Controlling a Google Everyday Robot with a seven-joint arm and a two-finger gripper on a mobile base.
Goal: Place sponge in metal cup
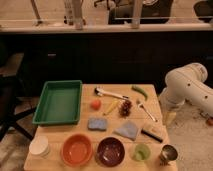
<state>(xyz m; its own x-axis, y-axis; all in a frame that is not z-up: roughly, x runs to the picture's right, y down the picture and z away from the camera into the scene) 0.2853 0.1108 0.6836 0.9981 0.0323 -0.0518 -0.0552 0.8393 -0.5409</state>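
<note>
- Pincer (pixel 170 119) hangs just off the right edge of the desk (pixel 60 134), below the bulky white arm (pixel 187 86); its fingers are spread wide and hold nothing
- Pale wooden desk, seen from above and in front; speckled light floor on both sides; a dark low wall runs behind it, topped by a rail with white posts; a dark chair (pixel 9 102) stands at the far left
- Sponge (pixel 97 123), a small flat blue-grey pad, lies flat near the middle of the desk, just right of the green tray (pixel 59 102) and beside a paler blue folded cloth (pixel 127 130)
- Metal cup (pixel 168 154) stands upright at the front right corner, close to the desk's edge and well apart from the sponge
- Front row, left to right: white paper cup (pixel 39 146); orange bowl (pixel 76 150); dark red bowl (pixel 110 151); light green cup (pixel 141 152); then the metal cup
- Back half: a white-handled utensil (pixel 111 93); a long green vegetable (pixel 140 91); a small orange-red fruit (pixel 95 104); a dark bunch of grapes (pixel 126 106); a fork (pixel 146 111)
- Tan brush block (pixel 152 132) lies near the right edge, between the cloth and the pincer
- Bare wood shows between the tray and the front row, and around the sponge; the right side is crowded
</note>
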